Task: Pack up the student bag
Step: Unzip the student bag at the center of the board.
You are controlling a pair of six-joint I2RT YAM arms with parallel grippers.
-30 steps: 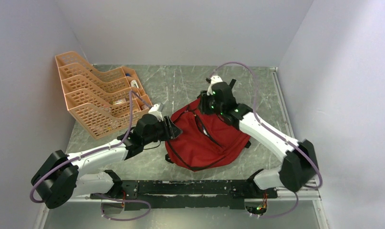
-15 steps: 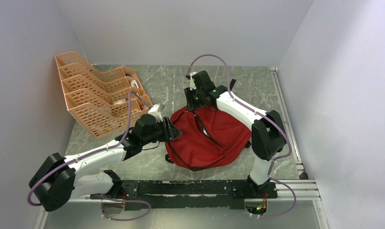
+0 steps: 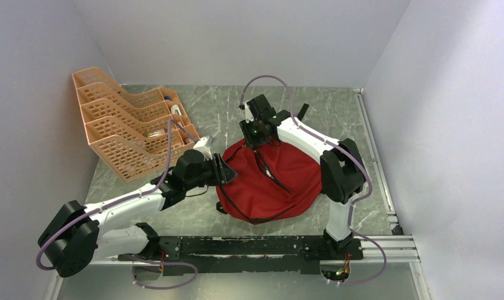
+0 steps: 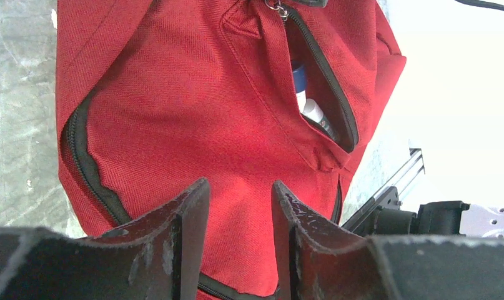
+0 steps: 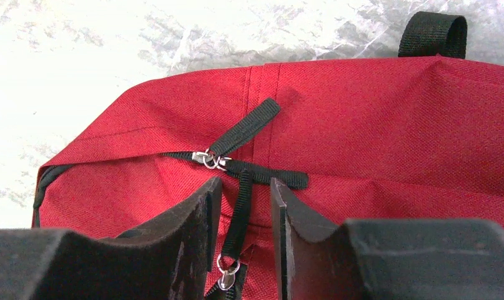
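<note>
**Right arm swings in along the backpack's far edge**

Since a second ago the right arm (image 3: 311, 142) has folded its elbow inward. That has carried the right tool (image 3: 256, 132) leftward along the far edge of the large soft red fabric backpack (image 3: 286, 181). The left arm (image 3: 130, 200) and the backpack have stayed put.

The backpack lies slumped on the grey marbled table (image 3: 224, 106), about mid-table between the two arms, with black zippers (image 4: 80, 162) curving across its cloth. One pocket gapes, and a white and blue pen-like thing (image 4: 311, 111) shows inside.

The right tool stands narrowly parted, its fingers either side of a black webbing zipper pull (image 5: 238, 212) and not clamped on it. The left tool (image 3: 227, 172) sits at the backpack's left edge with a narrow gap between its fingers and red cloth in the gap. Whether it pinches that cloth I cannot tell. An orange plastic tray rack (image 3: 121, 125) stands well apart at the far left.
</note>
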